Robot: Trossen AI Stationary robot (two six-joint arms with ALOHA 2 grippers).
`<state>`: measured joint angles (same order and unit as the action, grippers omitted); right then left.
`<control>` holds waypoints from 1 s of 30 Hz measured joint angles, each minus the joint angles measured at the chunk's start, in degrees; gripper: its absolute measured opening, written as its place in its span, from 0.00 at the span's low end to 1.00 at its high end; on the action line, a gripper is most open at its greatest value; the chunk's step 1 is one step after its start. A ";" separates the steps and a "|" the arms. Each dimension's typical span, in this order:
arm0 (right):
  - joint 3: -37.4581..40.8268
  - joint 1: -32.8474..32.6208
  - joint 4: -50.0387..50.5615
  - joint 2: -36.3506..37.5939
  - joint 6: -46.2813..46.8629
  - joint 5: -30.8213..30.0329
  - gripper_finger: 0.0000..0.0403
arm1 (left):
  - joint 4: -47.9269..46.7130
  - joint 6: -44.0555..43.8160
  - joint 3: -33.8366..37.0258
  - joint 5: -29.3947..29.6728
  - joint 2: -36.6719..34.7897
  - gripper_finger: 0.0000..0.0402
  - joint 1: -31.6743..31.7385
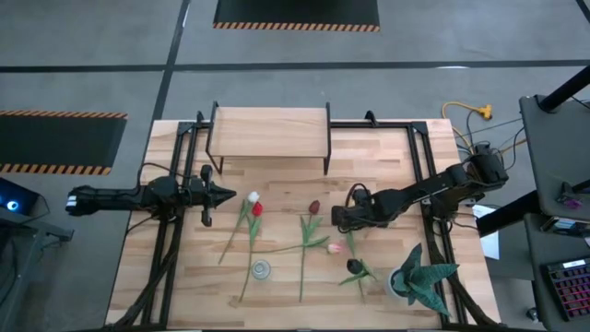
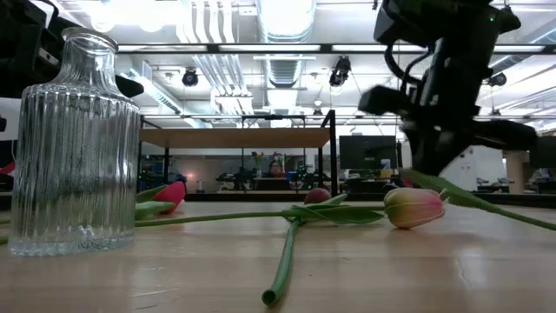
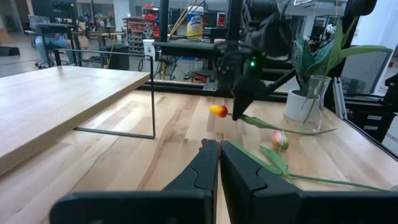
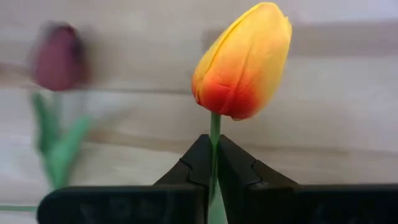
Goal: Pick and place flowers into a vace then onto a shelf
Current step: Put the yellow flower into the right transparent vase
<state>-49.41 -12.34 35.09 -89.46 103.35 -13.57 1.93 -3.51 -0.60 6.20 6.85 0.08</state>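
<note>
An industrial lab or workshop: hazard-striped floor mats [image 1: 296, 13], exposed ceiling ducts [image 2: 287, 17], cluttered workbenches behind.

One camera looks straight down, another skims tabletop level, two ride the wrists; all share the table [image 1: 277, 277].

no readable text, labels, brand names, numbers or signs in any view, except a partly readable label on a background container in the left wrist view

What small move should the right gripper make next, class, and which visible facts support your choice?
Probably lift. The right gripper is shut on the stem of the orange-yellow tulip, just below its head, low over the table. The glass vase stands empty, so raising the flower clear of the other tulips seems the sensible step before carrying it there.
</note>
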 joint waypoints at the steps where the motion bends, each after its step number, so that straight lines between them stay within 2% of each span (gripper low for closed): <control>1: 0.00 0.00 -0.54 0.66 0.02 -1.19 0.03 | 0.00 0.00 0.00 -0.01 0.00 0.00 0.01; 10: -0.07 0.02 -2.77 10.34 -0.52 -13.76 0.03 | -0.02 0.00 -0.01 0.02 0.00 0.00 0.01; 13: -0.07 0.02 -3.85 14.31 -3.27 -17.62 0.03 | 0.00 0.00 -0.02 0.02 0.00 0.00 0.00; 21: -0.07 0.02 -10.52 25.53 -16.54 -25.73 0.03 | -0.02 0.00 -0.01 0.02 -0.01 0.00 0.02; 30: -0.07 0.02 -20.75 37.07 -38.57 -31.18 0.03 | 0.00 0.00 -0.01 0.34 0.00 0.00 0.02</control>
<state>-49.47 -12.32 14.34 -52.39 64.78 -44.75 1.93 -3.51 -0.61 6.53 6.85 0.10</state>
